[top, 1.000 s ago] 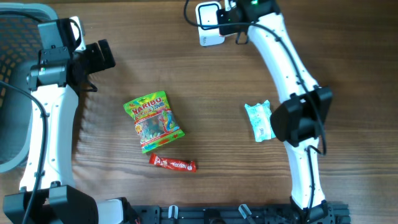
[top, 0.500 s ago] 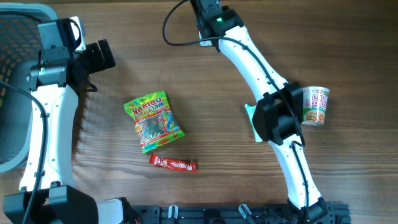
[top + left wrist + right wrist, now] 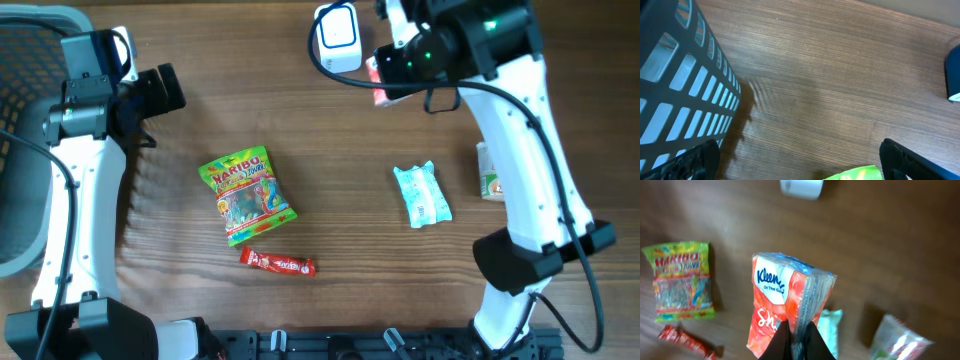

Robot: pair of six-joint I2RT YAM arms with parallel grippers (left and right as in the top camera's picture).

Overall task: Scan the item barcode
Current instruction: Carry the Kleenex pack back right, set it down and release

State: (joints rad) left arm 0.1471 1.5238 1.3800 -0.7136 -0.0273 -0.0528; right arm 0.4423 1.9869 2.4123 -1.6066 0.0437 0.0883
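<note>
Surface: brown wood-grain worktop (image 3: 330, 140), evenly lit. A grey strip of the room shows beyond it. A dark slatted basket (image 3: 25, 60) sits at the far left corner. A white scanner (image 3: 337, 33) lies at the far edge, near the middle.

Loose items: a green gummy bag (image 3: 246, 196) lies left of centre, with a red bar (image 3: 278, 263) just beside it on the near side. A teal packet (image 3: 421, 195) lies right of centre. A cup (image 3: 487, 180) lies on its side nearer the right edge, partly hidden by the right arm (image 3: 535, 170).

Left arm (image 3: 75, 190): it runs along the left edge. The left hand (image 3: 160, 92) is beside the basket, fingers spread wide with nothing between them. The wrist view shows bare wood between the two fingertips (image 3: 695, 160).

Right arm: it reaches from the near right up to the far edge. The right hand (image 3: 383, 72) is just beside the scanner on its right, clamped narrow on the tissue pack (image 3: 380, 96). The wrist view shows the orange-and-white tissue pack (image 3: 787, 305) pinched at its lower end, raised above the worktop, its printed face towards the camera. Pack and scanner do not touch.
</note>
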